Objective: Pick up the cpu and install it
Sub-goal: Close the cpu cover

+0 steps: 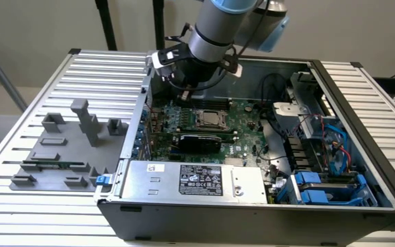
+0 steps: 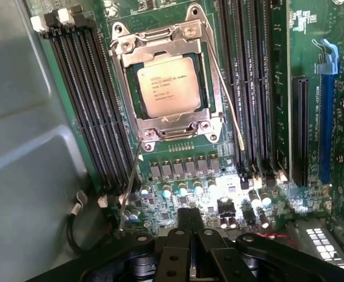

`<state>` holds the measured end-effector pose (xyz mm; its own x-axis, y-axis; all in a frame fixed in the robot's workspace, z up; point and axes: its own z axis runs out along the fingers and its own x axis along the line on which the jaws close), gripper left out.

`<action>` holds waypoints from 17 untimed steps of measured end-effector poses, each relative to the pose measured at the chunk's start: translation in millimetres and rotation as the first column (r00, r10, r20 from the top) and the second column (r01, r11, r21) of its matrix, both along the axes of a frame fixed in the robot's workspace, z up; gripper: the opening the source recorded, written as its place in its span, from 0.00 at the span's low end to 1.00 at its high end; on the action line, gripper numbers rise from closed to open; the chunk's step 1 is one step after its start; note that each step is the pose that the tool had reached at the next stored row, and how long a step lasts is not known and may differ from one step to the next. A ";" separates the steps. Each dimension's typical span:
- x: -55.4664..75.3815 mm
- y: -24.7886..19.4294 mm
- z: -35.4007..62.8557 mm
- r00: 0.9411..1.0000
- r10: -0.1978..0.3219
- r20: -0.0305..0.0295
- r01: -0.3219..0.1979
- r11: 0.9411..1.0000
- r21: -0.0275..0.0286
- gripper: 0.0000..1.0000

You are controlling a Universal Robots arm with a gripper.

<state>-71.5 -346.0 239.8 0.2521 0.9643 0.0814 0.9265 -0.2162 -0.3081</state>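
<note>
My tool (image 2: pixel 189 222) is shut, fingers pressed together with nothing between them. It hangs low inside the computer case (image 1: pixel 252 216), just above the row of capacitors (image 2: pixel 184 189) beside the socket.

The cpu (image 2: pixel 169 86) lies flat in the socket frame (image 2: pixel 178 126) on the green motherboard (image 2: pixel 310 35), silver top up, print readable. I cannot tell whether the frame is latched. A thin wire lever (image 2: pixel 131 182) slants away from one corner and looks free.

Risks, as I judge them. If the lever is loose, the chip is only resting there, and any knock from my fingers could shift it and bend contacts underneath. Dropping lower here would put my fingertips into the capacitors. Swinging sideways could catch the lever or the memory slots (image 2: pixel 90 94), which look empty.

In the exterior view, the case holds the motherboard at its centre, a silver power supply (image 1: pixel 197 180) at six o'clock from the socket, and blue drive caddies (image 1: pixel 321 188) at about four. On the worktop (image 1: pixel 33 216) at nine o'clock, a grey fixture tray (image 1: pixel 81 172) carries a green strip in one slot.
</note>
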 end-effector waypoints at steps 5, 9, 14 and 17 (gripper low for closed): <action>0.0 0.0 1.0 0.998 -0.070 0.000 0.070 0.998 0.001 0.11; -0.9 0.0 1.1 0.994 -0.108 -0.004 0.108 0.994 0.016 0.11; -1.6 0.0 1.1 0.991 -0.127 -0.036 0.129 0.991 0.045 0.11; -2.2 0.0 1.1 0.989 -0.141 -0.048 0.144 0.988 0.059 0.11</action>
<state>-73.6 -346.0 240.9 0.3908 0.9118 0.1257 0.8732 -0.3241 -0.3639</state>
